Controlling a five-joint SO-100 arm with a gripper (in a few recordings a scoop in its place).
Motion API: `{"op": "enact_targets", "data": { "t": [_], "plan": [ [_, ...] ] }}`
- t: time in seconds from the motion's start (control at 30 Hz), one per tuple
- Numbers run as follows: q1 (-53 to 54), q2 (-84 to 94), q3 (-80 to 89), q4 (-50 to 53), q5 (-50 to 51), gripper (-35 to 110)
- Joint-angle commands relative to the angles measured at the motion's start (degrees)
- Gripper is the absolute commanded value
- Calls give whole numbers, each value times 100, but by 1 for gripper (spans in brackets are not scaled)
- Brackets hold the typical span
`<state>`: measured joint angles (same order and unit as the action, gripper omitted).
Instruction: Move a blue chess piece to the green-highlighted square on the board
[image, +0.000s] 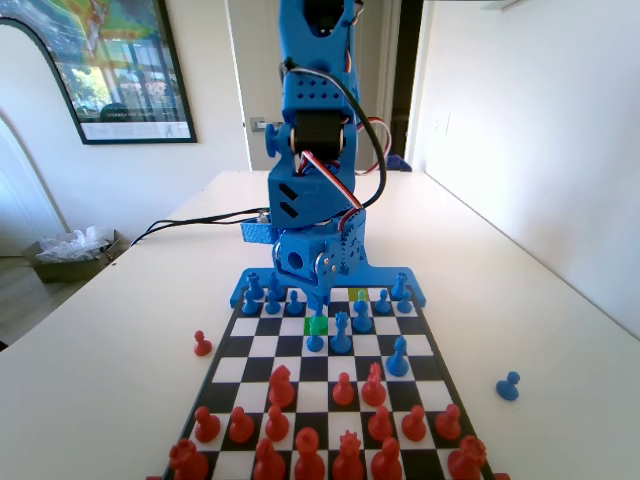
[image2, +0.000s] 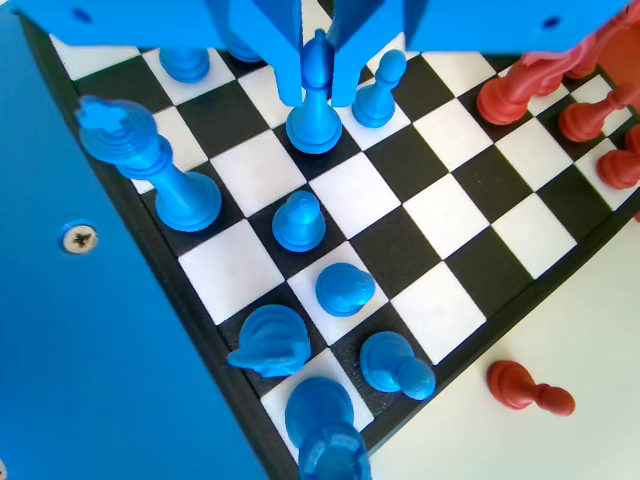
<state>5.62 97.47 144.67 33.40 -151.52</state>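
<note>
Both jaws round blue piece (image2: 316, 95).

Home room: framed poster (image: 105, 65), white door (image: 255, 80), white table (image: 520, 300).

The blue chess piece (image2: 314, 100) between the gripper's (image2: 316, 85) jaws looks like smooth moulded plastic with a soft sheen, as do the jaws themselves. The board (image2: 450, 215) has a matt, flat finish on both black and white squares. The red pieces (image: 345, 440) at the near end of the fixed view are glossy plastic. The table (image: 520, 300) is smooth, matt and off-white.
</note>
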Motion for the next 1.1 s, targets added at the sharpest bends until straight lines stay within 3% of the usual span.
{"op": "enact_targets", "data": {
  "t": [0.0, 0.5, 1.07],
  "plan": [
    [167, 149, -185, 44, -167, 1],
    [88, 202, -765, 809, -35, 10],
    [-475, 1371, -2531, 3647, 826, 1]
  ]
}}
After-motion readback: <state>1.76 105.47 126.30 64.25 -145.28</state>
